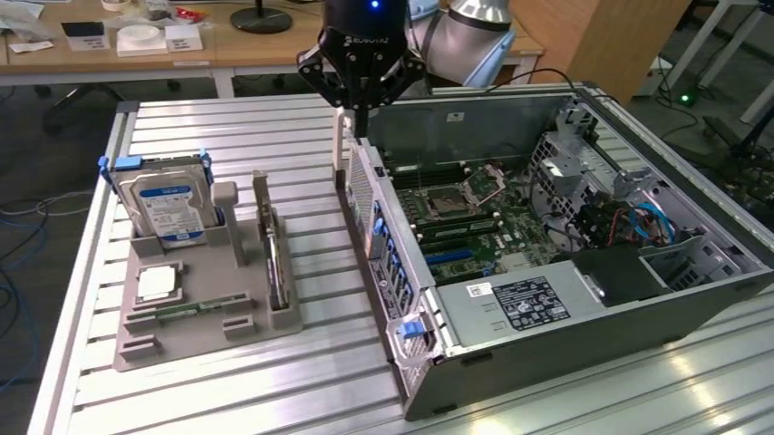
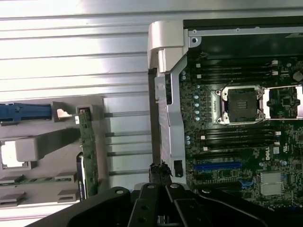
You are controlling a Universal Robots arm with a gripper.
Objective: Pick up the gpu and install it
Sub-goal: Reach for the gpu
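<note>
exterior view first: the gpu (image 1: pixel 275 263) stands on its thin edge in a slot of the grey holder tray (image 1: pixel 181 337); it is not picked up yet; nothing is touching it; in the wrist view the gpu (image 2: pixel 88 151) shows as a long green strip, seen edge-on, with the tray around it; near it on the same tray stands the hard drive (image 1: pixel 169 204) with its blue and white label, and a small silver chip (image 1: pixel 158 284) lies flat in front of that; the tray sits on the ribbed metal table (image 1: pixel 242 136)

the gripper (image 1: pixel 354 109) hangs over the back corner of the open computer case (image 1: pixel 581 337), well apart from the gpu; its fingers look pinched close together and i see nothing between them; in the wrist view the gripper (image 2: pixel 158 178) is over the edge of the case, next to the motherboard (image 2: pixel 236 137)

i think the work is at the very first step, going to get the card; the blue slot (image 2: pixel 215 166) on the motherboard is bare, so nothing is put in yet

to take the card, the fingers would have to spread and come down on both flat sides of its thin top edge; the card is slim, so the fingers must line up with it well, and it should lift straight up out of its slot
</note>
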